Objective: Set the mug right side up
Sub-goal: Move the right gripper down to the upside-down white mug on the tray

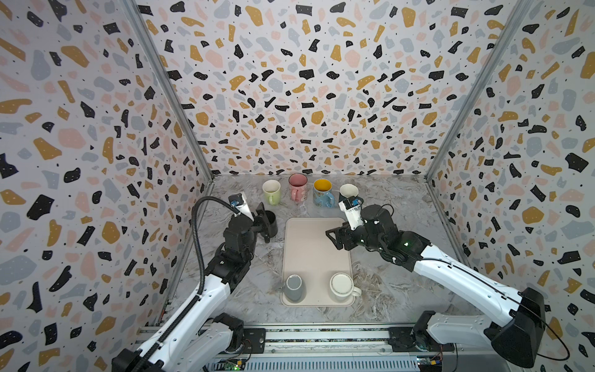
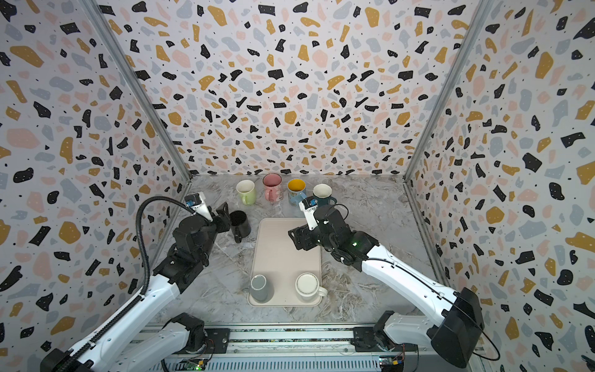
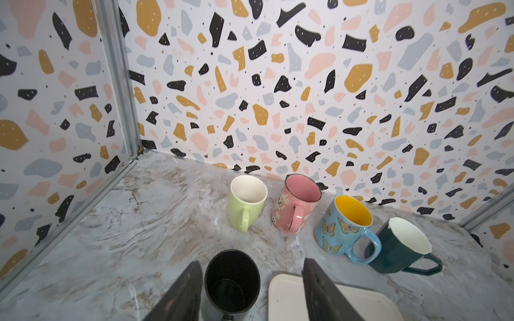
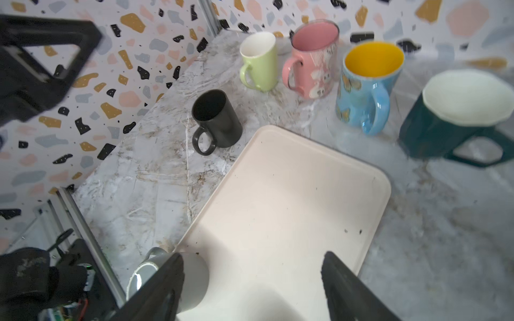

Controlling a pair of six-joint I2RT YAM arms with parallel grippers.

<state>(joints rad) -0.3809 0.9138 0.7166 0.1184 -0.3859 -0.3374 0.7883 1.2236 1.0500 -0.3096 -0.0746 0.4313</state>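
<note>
Worktop [image 1: 402, 206], tray [image 1: 317, 257] at its centre. Black mug [image 3: 232, 280] stands mouth-up on the worktop, off the tray's far left corner, between the left pincer's [image 3: 250, 262] released jaws. Right pincer [image 4: 253, 255] gapes empty over the tray. Likely the letting-go step; next you need a straight, clean withdrawal.

- The mug [image 3: 232, 280] stands on the table [image 1: 386, 290] between the left claw's [image 3: 251, 264] fingers, nearer one finger than the other.
- The tray [image 1: 317, 254] lies just right of the left claw, and its far right corner is under the right claw [image 1: 332, 240].
- Beyond both claws, a row [image 1: 297, 188] of four mugs lines the back wall.
- The left end mug [image 1: 271, 191] is ahead of the left claw.
- The right end mug [image 1: 348, 190] is just past the right claw's wrist.
- Behind the right claw, on the tray's near end, the left tray mug [image 1: 294, 286] and the right tray mug [image 1: 342, 284] sit side by side.
</note>
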